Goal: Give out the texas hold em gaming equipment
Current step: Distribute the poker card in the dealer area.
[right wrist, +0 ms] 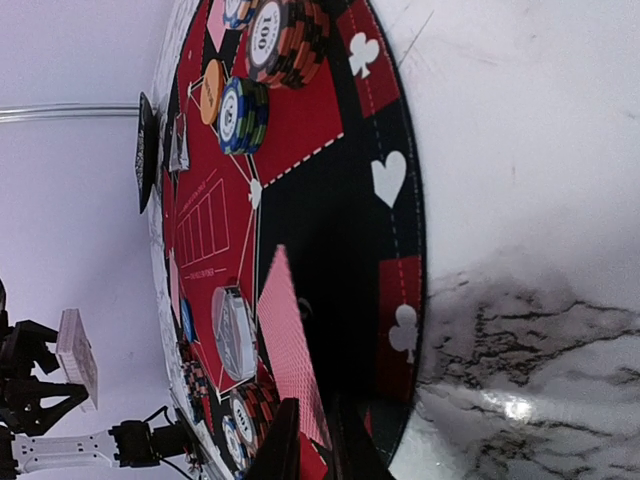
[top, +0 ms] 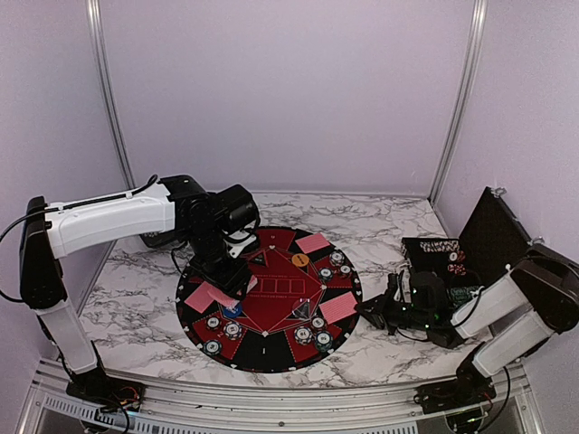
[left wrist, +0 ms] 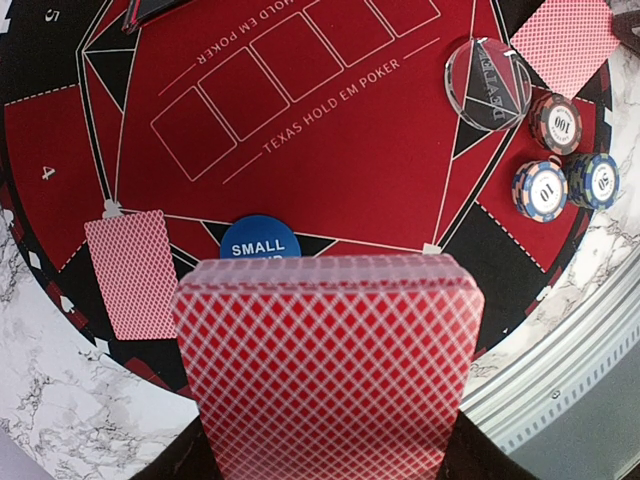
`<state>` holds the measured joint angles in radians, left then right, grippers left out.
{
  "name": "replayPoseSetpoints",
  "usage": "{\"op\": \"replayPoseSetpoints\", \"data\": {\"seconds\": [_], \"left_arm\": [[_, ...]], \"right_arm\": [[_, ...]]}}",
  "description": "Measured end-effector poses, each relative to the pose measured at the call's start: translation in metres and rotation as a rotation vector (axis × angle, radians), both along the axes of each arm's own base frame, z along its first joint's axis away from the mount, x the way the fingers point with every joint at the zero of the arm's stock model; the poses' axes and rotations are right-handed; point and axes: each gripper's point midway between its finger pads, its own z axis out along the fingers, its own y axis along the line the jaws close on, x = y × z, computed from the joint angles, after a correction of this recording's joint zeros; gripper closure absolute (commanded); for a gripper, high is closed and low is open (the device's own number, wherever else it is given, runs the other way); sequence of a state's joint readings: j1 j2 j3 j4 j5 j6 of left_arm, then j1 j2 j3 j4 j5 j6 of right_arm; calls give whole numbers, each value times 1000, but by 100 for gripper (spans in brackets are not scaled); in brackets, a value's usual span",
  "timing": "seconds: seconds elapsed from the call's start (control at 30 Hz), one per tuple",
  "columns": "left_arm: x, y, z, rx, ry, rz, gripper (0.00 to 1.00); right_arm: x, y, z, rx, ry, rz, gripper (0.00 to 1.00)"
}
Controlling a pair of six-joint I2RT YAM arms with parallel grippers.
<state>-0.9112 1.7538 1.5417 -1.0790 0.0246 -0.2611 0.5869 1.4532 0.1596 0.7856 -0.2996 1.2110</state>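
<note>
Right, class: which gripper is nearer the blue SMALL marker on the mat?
Left. The left gripper, holding the card deck, hovers over the mat's left side, close beside the blue marker. The right gripper sits at the mat's right edge, across the mat from it.

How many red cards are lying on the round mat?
3: far card, left card, right card, all on the mat. Each may hide another underneath. The left tool holds a deck too.

Round black-and-red mat [top: 268, 355] on marble table [top: 380, 220]; open black case [top: 491, 231] at right
</note>
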Motion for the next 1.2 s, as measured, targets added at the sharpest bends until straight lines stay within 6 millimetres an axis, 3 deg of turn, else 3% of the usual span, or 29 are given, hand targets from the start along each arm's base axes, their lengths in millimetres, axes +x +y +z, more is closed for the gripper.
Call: {"op": "replayPoseSetpoints", "data": {"seconds": [0.23,0.43,0.8,1.2], "left_arm": [[0,0,0,0,0,0,47],[0,0,0,0,0,0,47],[0,0,0,0,0,0,47],[0,0,0,0,0,0,47]], "right_arm": [[-1,-4,-10,-77,39,3,70],[3,-11,-7,-153,29,-13,52],[5,-25,2,-279,8,-18,31],[31,4,73,-248,-153,74,20]]}}
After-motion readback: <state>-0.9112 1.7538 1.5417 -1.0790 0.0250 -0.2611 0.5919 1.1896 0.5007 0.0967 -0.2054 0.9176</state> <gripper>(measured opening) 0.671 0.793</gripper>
